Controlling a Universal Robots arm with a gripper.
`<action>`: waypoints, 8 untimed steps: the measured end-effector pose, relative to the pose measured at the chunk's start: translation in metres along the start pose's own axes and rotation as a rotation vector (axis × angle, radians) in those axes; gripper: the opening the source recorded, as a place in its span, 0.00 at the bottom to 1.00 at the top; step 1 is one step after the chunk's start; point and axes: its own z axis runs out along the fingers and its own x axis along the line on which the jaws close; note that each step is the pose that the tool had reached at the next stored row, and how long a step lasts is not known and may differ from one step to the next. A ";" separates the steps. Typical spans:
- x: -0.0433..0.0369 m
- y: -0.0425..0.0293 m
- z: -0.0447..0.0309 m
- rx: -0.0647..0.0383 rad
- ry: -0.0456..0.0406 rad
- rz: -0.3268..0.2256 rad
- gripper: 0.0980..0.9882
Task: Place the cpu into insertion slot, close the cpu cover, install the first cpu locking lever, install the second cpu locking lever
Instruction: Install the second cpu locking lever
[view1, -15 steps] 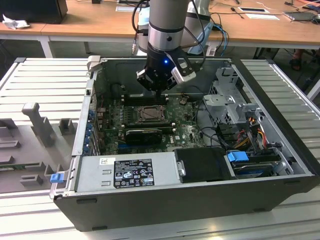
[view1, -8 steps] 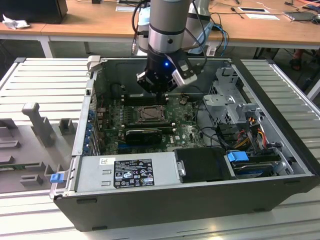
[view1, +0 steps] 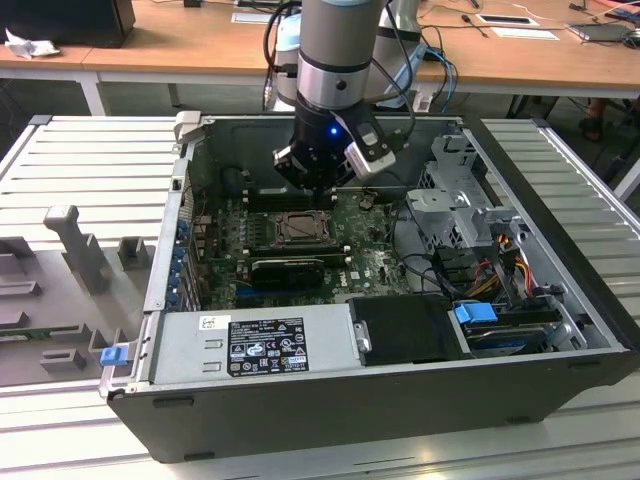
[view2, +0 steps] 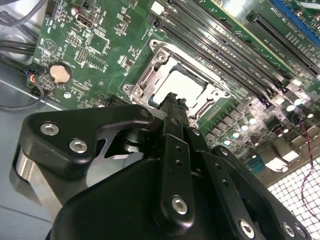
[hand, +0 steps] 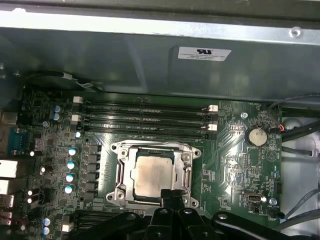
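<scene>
Here the black claw (view2: 172, 102) hangs straight down from the arm, just above the near edge of the insertion slot (hand: 155, 172), and its two slim fingers (view2: 170, 125) are pressed together with nothing between them. In both wrist views the tips sit right over the edge of the cpu (hand: 151, 179), a flat square chip with a pale, slightly smudged metal face. The cpu already lies inside the slot, and the cpu cover (hand: 187, 172), a thin silvery frame with a square opening, lies down flat around it, so the chip shows through the middle. Whether the locking levers are hooked I cannot tell.

Around the slot spreads the green motherboard (hand: 235, 165), dense with small parts. Long dark memory slots (hand: 145, 117) with white end clips run parallel just beside the slot, a round silver coin battery (hand: 257, 136) sits off to one side, and a row of small blue-topped cylinders (hand: 71, 170) stands on the other.

In the exterior view the motherboard lies at the bottom of an open computer case (view1: 560, 370), a dark metal box that also holds a grey power supply (view1: 250, 345) with a label and a bare metal drive cage (view1: 455, 195). The case rests on a ribbed grey bench (view1: 95, 170)
</scene>
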 end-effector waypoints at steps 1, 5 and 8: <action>0.0001 -0.0008 -0.0001 0.000 0.0000 0.000 0.01; 0.0002 -0.0034 -0.0003 0.000 0.0000 0.000 0.01; 0.0003 -0.0048 -0.0005 0.000 0.0000 0.000 0.01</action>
